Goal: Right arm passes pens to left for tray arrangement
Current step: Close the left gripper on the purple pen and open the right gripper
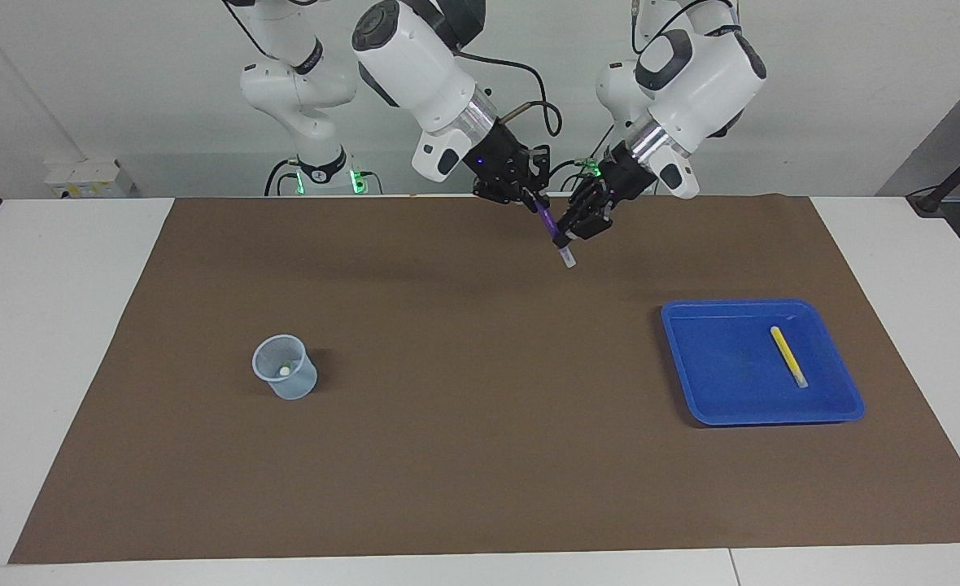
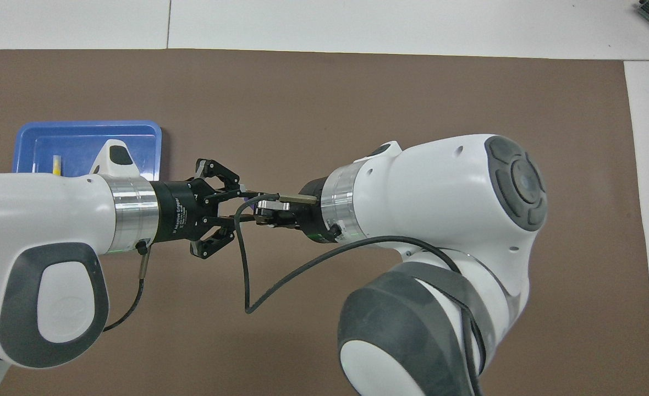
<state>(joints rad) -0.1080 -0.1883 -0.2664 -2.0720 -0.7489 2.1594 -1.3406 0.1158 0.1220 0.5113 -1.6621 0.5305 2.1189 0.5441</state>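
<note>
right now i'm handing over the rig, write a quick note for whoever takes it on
Right gripper: shut on the purple pen, held up over the brown mat between the two arms.
Left gripper: closing on the lower part of the same purple pen, just above its whitish tip. Only the right holds it yet, mid-handover.
Blue tray: on the mat toward the left arm's end, yellow pen lying in it.
Translucent cup: toward the right arm's end, something small and pale inside; cannot tell what.
Done: yellow pen placed.
Left: right gripper lets go, left carries the purple pen to the tray; then any pen left in the cup.
</note>
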